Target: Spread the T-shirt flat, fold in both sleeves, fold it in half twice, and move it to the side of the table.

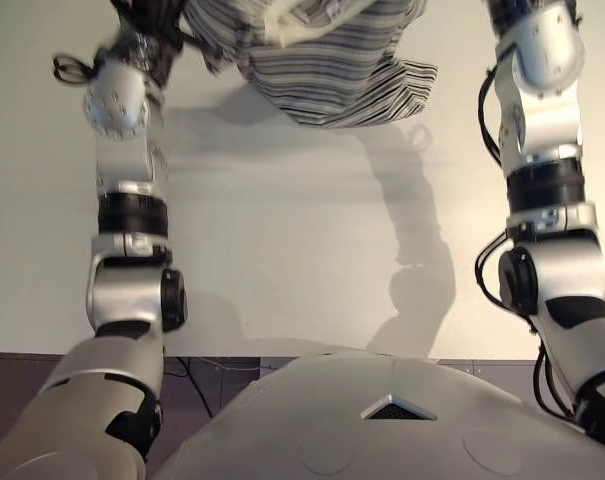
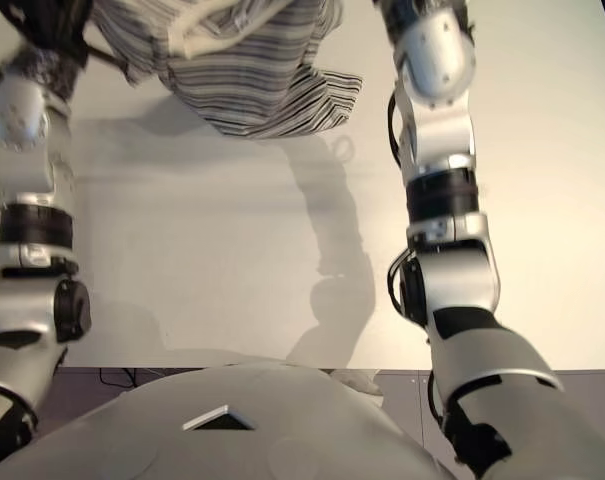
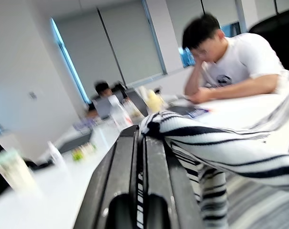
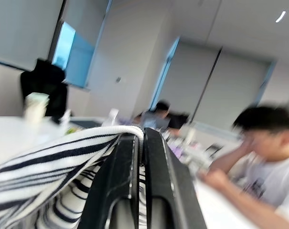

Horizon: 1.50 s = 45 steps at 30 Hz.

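A black-and-white striped T-shirt (image 1: 322, 70) hangs bunched above the far part of the white table (image 1: 302, 250), its lower edge drooping toward the surface. Both arms stretch forward, one at each side of the cloth. My left gripper (image 3: 140, 131) is shut, its dark fingers (image 3: 120, 171) pressed together on a fold of the striped T-shirt (image 3: 206, 143). My right gripper (image 4: 139, 133) is shut the same way on another edge of the T-shirt (image 4: 53, 162). In the eye views the fingertips are hidden by the top edge and the cloth.
The table's near edge (image 1: 302, 355) runs just ahead of me, with dark floor and cables below it. Beyond the shirt, the wrist views show another table with bottles (image 3: 118, 112) and cups (image 4: 35, 107), and people seated behind it.
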Tool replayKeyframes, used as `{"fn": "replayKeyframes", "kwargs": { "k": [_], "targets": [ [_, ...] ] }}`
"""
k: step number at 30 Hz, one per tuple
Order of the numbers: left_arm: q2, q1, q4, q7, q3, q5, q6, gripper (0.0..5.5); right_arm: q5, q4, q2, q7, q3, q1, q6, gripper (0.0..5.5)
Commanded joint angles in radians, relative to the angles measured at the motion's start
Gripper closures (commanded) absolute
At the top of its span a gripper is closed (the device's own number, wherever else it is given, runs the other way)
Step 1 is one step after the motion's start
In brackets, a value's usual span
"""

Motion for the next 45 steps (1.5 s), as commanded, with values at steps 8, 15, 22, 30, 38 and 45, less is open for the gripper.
{"fn": "replayKeyframes", "kwargs": {
  "k": [8, 15, 22, 30, 38, 45],
  "targets": [
    [0.293, 1.302, -0.805, -0.235, 0.027, 0.13, 0.135, 5.38, 0.203, -1.002, -0.757, 0.652, -0.117, 1.355, 0.365, 5.4],
    [0.162, 1.28, -0.634, 0.074, -0.082, 0.515, 0.0, 4.61, -0.236, -0.769, -0.574, 0.312, 0.072, 1.233, 0.278, 4.64],
    [0.137, 1.44, -0.549, 0.315, 0.059, 0.636, -0.197, 3.55, -0.104, -0.763, -0.689, 0.521, -0.051, 1.403, 0.171, 3.49],
    [0.059, 1.223, -0.76, 0.291, 0.189, 0.147, 0.149, 3.43, 0.553, -0.813, -0.703, 0.626, -0.313, 1.154, 0.387, 3.32],
    [0.166, 0.752, -0.769, 0.053, -0.251, 0.173, 0.708, 3.43, -0.052, -0.434, -0.463, 0.317, 0.198, 0.547, 0.447, 3.32],
    [0.207, 0.677, -0.462, 0.092, -0.253, 0.32, 0.662, 3.43, -0.296, -0.192, -0.411, 0.268, 0.32, 0.51, 0.396, 3.32]
  ]
}}
